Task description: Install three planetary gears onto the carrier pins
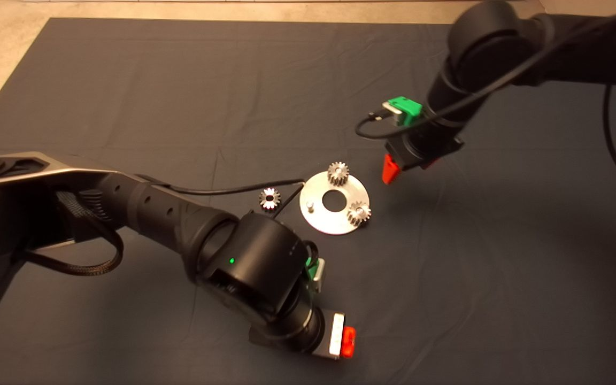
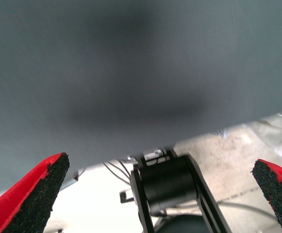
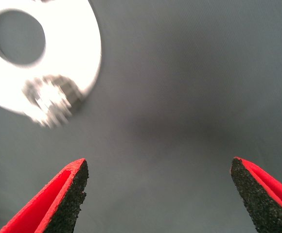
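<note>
Silver disc (image 1: 335,203) holds two gears (image 1: 338,173); third gear (image 1: 269,198) lies just left, pin (image 1: 310,205) bare. Both grippers, left (image 2: 155,189) and right (image 3: 160,194), spread empty. We should grip gear flat, align bore over pin.

Three gears (image 1: 338,173), one disc (image 1: 321,220), two end effectors (image 1: 393,170).

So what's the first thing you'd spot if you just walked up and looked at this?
The shiny round disc in the middle of the dark mat jumps out, with two little gears sitting on it and one bare pin left. A third gear lies on the mat just beside the disc. The right gripper hangs open next to the disc, while the left gripper is open lower down, away from it.
</note>
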You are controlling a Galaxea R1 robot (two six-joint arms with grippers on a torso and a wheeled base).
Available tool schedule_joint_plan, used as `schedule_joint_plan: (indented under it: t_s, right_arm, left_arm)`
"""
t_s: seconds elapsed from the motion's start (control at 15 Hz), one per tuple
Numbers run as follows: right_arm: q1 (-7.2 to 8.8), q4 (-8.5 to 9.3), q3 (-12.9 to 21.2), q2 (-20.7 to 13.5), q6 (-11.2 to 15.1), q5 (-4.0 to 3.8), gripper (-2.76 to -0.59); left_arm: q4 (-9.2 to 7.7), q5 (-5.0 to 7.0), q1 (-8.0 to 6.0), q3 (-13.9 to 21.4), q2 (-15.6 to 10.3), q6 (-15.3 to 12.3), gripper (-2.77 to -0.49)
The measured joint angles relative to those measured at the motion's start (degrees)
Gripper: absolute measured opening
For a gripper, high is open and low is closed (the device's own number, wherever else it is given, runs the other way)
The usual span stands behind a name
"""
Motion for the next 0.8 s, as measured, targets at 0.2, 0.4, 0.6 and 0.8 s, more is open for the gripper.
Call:
schedule_joint_plan:
  t_s: [0.2, 0.4, 0.6, 0.8]
  right_arm:
    - [0.02, 0.02, 7.21, -2.54, 6.78, -0.53, -1.02]
    - [0.16, 0.02, 11.08, -3.17, 10.83, -0.36, -1.02]
    - [0.20, 0.02, 13.25, -3.92, 13.34, -0.38, -1.00]
    - [0.33, 0.02, 14.60, -4.44, 14.58, -0.36, -0.87]
  left_arm:
    - [0.00, 0.00, -1.45, -4.25, 0.14, 4.19, -0.51]
    - [0.00, 0.02, -3.02, -8.20, -0.21, 8.42, -0.51]
    - [0.01, 0.00, -6.02, -10.90, -0.23, 11.26, -0.51]
    - [0.01, -0.05, -7.21, -13.36, -1.17, 14.01, -0.51]
